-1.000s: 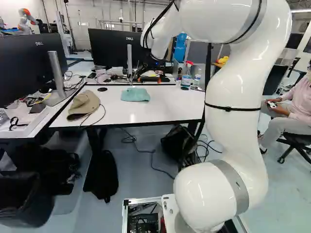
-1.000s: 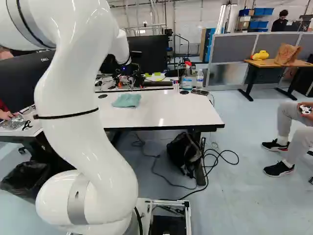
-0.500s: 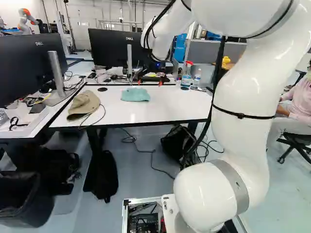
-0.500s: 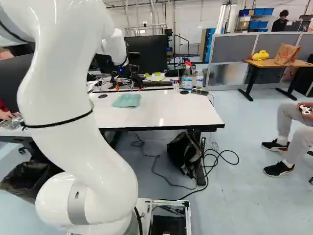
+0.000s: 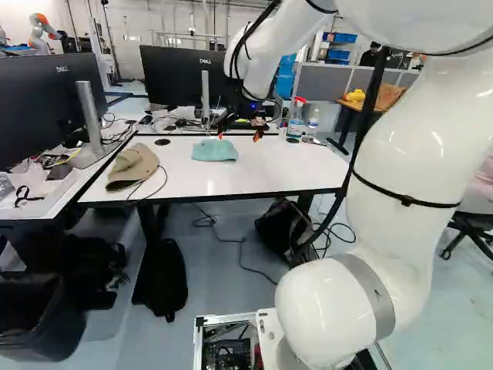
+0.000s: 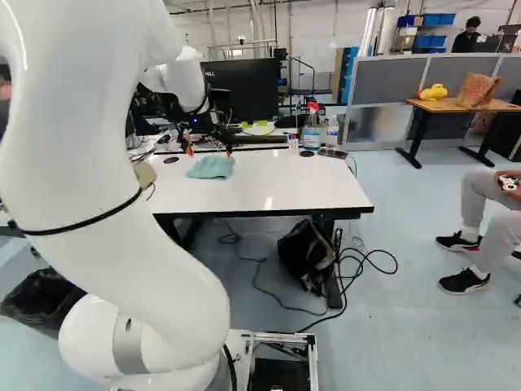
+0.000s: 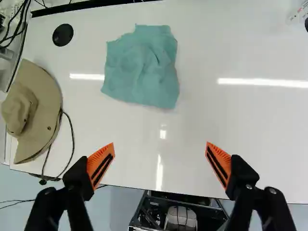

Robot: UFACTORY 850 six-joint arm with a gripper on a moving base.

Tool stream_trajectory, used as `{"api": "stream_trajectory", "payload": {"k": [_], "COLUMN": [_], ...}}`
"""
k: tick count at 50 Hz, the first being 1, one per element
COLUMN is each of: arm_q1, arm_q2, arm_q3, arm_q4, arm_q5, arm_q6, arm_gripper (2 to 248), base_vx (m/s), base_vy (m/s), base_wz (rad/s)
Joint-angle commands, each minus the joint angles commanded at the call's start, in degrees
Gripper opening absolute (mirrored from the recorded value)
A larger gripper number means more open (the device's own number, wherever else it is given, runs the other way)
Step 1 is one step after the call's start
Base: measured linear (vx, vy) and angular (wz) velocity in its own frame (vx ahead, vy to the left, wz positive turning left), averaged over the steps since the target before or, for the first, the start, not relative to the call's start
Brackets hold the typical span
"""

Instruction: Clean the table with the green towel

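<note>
As fingers (image 5: pixel 258 136) hang spread, arm (image 5: pixel 397 166) arched

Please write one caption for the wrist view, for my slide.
The open gripper above the white table, with the green towel ahead.

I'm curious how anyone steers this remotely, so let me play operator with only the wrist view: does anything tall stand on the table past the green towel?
Observer: Yes, a spray bottle with a red top stands near the far edge of the table, right of the towel in the left base view.

Operator: Does it stand alone?

Observer: No, a clear bottle stands beside it.

Operator: And what's on the floor beneath?

Observer: A black bag, next to a table leg.
</note>
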Motion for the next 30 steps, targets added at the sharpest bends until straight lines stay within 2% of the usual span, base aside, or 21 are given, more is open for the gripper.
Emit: {"api": "stream_trajectory", "payload": {"k": [11, 30], "arm_q1": [0.31, 0.31], "arm_q2": [2.54, 2.64], "arm_q3": [2.7, 2.87], "arm_q4": [0.0, -0.01], "arm_q5": [0.0, 0.14], "arm_q6": [0.0, 0.0], "arm_gripper": [247, 247], "base_vx": [0.0, 0.0], "base_vy": [0.0, 0.0], "base_wz": [0.0, 0.0]}}
